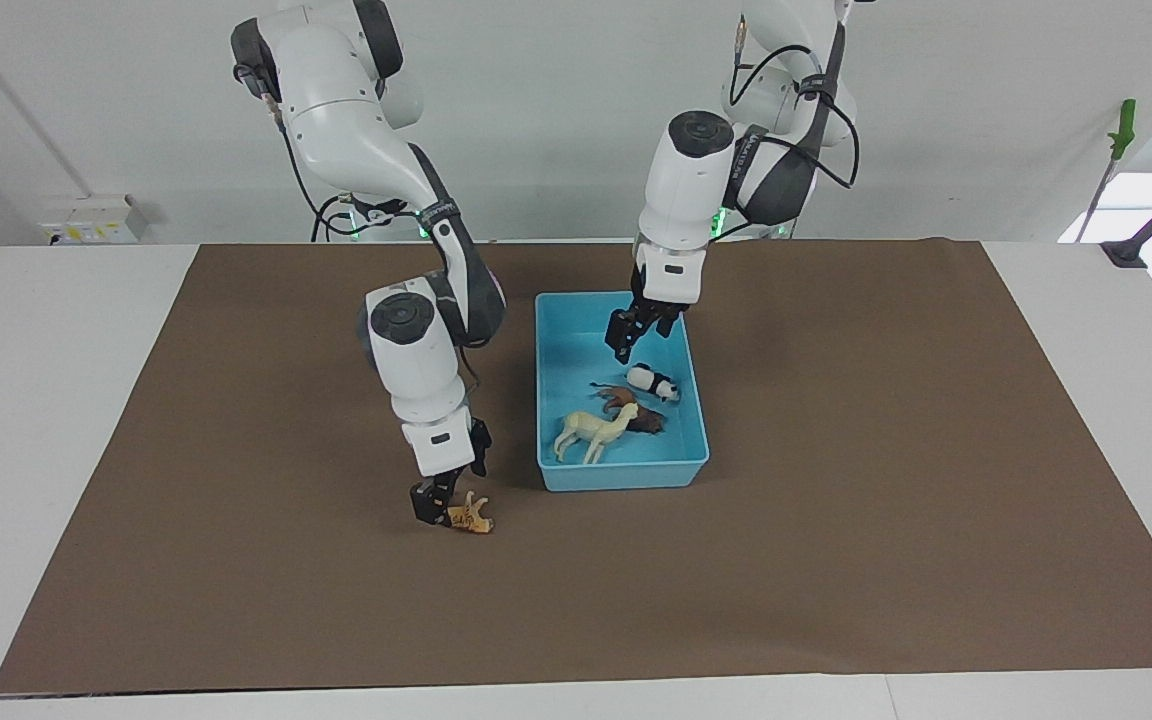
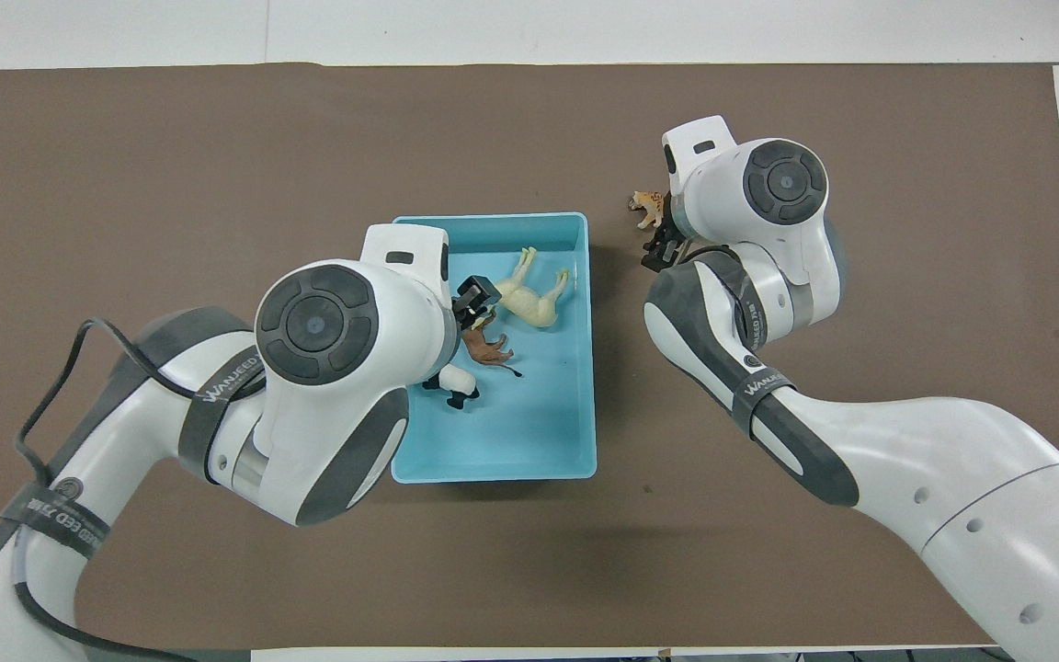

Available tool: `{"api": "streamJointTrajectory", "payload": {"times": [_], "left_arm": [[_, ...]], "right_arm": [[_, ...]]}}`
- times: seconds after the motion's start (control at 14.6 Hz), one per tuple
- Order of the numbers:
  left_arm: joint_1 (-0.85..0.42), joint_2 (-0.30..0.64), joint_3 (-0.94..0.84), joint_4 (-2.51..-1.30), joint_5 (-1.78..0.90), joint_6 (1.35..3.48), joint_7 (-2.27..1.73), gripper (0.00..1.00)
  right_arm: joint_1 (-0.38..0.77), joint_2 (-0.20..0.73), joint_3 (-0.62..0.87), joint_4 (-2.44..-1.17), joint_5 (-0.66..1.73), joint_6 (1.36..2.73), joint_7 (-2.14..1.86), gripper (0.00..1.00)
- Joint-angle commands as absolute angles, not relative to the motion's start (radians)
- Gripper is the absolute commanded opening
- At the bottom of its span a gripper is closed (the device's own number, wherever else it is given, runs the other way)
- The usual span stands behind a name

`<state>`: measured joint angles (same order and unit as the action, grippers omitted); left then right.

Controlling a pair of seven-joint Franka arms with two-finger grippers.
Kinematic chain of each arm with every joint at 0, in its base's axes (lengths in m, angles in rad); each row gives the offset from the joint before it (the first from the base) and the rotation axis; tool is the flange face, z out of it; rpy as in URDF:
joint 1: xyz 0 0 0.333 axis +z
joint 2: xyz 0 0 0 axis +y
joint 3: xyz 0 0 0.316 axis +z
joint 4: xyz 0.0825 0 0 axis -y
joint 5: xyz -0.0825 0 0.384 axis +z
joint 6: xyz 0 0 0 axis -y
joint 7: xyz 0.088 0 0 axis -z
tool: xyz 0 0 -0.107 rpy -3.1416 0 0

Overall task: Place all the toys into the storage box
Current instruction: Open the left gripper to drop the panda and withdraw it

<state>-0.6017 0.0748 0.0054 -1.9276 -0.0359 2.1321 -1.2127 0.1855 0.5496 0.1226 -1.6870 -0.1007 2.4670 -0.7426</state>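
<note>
The blue box (image 1: 556, 330) sits in the middle of the table (image 1: 836, 500). Inside it lie the white alpaca (image 1: 591, 432), the brown lion (image 1: 636, 412) and the panda (image 1: 654, 381). The left end effector (image 1: 633, 336) hangs open and empty over the box, above the panda. The tiger (image 1: 473, 514) is on the table just outside the box, toward the right arm's end. The right end effector (image 1: 436, 505) is down at the tiger, open and not gripping it.

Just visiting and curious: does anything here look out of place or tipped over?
One toy, the orange tiger, lies outside the blue box on the brown mat, at the right hand. The alpaca, lion and panda lie toppled inside.
</note>
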Motion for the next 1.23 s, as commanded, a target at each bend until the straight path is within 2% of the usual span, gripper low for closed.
{"api": "streamJointTrajectory", "payload": {"times": [0.0, 0.34, 0.41, 0.61, 0.75, 0.89, 0.96, 1.16], "left_arm": [[-0.519, 0.029, 0.009, -1.882, -0.037, 2.014, -1.146, 1.0], [-0.28, -0.043, 0.011, -1.801, -0.037, 1.789, -0.757, 1.0], [-0.25, -0.044, 0.011, -1.798, -0.035, 1.758, -0.668, 1.0], [-0.172, -0.038, 0.015, -1.77, -0.003, 1.694, -0.395, 1.0], [-0.066, -0.025, -0.001, -1.734, -0.009, 1.648, -0.264, 1.0], [-0.046, 0.003, 0.002, -1.688, -0.012, 1.626, -0.198, 1.0], [-0.034, 0.018, -0.002, -1.681, -0.011, 1.626, -0.19, 1.0], [-0.034, 0.045, -0.003, -1.644, -0.02, 1.606, -0.187, 1.0]], "right_arm": [[0.175, 0.557, 0.13, -1.674, -0.117, 2.48, -0.769, 1.0], [0.187, 0.571, 0.13, -1.704, -0.138, 2.548, -0.77, 1.0], [0.181, 0.571, 0.13, -1.706, -0.138, 2.548, -0.775, 0.97], [0.17, 0.574, 0.13, -1.706, -0.138, 2.551, -0.785, 0.68], [0.169, 0.574, 0.132, -1.706, -0.138, 2.551, -0.784, 0.47], [0.172, 0.571, 0.13, -1.703, -0.138, 2.545, -0.776, 0.04], [0.172, 0.569, 0.13, -1.697, -0.137, 2.537, -0.776, 0.0], [0.167, 0.558, 0.132, -1.643, -0.118, 2.455, -0.77, 0.0]]}}
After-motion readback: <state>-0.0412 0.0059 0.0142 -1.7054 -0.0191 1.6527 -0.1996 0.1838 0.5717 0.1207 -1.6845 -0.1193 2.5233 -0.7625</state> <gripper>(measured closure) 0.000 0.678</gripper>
